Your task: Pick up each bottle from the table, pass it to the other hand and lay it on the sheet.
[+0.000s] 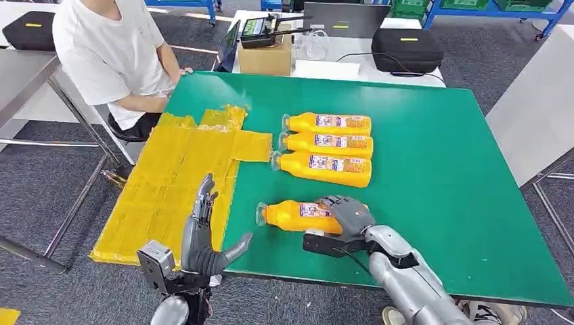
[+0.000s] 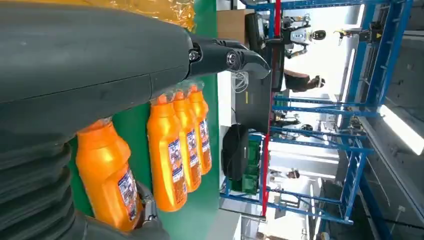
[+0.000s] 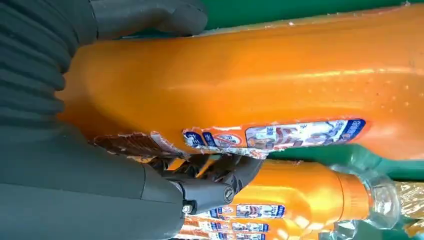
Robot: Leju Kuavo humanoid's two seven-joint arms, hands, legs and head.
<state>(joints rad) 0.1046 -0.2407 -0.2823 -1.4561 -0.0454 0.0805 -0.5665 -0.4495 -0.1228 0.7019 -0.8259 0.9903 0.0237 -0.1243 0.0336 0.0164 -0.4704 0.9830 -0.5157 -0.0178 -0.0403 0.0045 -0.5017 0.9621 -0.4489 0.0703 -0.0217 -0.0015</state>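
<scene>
Near the front of the green table (image 1: 440, 176) lies an orange bottle (image 1: 298, 217), cap pointing left. My right hand (image 1: 342, 220) is wrapped around its wide end; the right wrist view has the fingers (image 3: 215, 180) and thumb (image 3: 150, 17) closed on the bottle (image 3: 260, 85). Three more orange bottles (image 1: 328, 124) (image 1: 328, 144) (image 1: 325, 169) lie side by side further back. The yellow sheet (image 1: 169, 183) covers the table's left part. My left hand (image 1: 203, 237) hovers over the sheet's near edge, fingers straight and thumb spread, holding nothing. The left wrist view has its fingers (image 2: 225, 55) and the bottles (image 2: 167, 155).
A person in a white shirt (image 1: 112, 54) sits at the far left corner with a hand on the table's edge. A cardboard box (image 1: 265, 57), a laptop and black cases (image 1: 407, 51) stand on the desk behind. Bare green table stretches to the right.
</scene>
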